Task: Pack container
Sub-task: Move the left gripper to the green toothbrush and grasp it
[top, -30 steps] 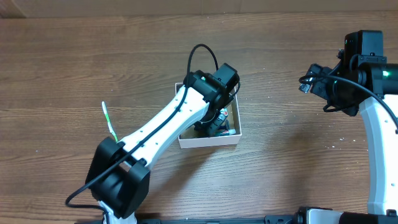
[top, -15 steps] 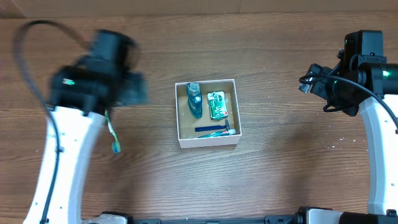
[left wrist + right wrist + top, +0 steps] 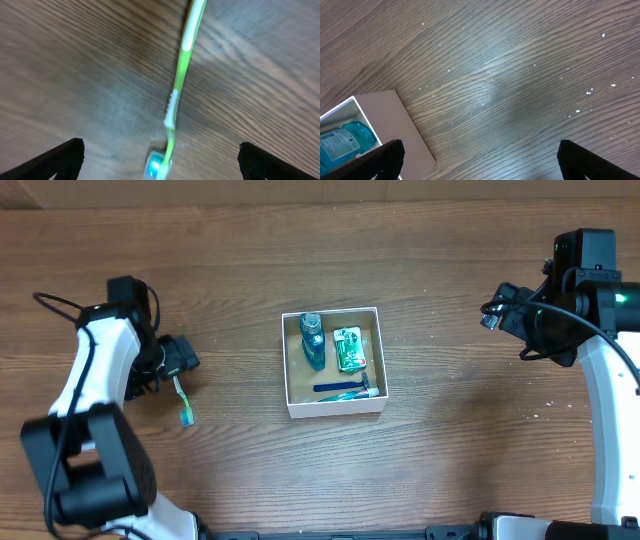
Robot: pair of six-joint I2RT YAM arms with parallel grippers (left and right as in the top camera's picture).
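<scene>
The container [image 3: 288, 370] is a small white-walled box with a brown floor at the table's middle. In it lie a blue bottle [image 3: 312, 340], a green packet [image 3: 349, 349] and a blue razor [image 3: 340, 388]. A green toothbrush [image 3: 181, 398] lies on the table to the left; in the left wrist view it [image 3: 181, 65] lies between the jaws, head end nearest. My left gripper [image 3: 176, 360] is open above it, not touching. My right gripper [image 3: 492, 312] is open and empty at the far right; its view shows the container's corner [image 3: 380, 120].
The wooden table [image 3: 450, 440] runs all round the container. The left arm's white link [image 3: 95, 370] lies along the left side. The right arm [image 3: 610, 390] stands at the right edge.
My left arm has pulled out of the container and swung to the far left. Its gripper now hangs over the green toothbrush. The right arm has not moved.
</scene>
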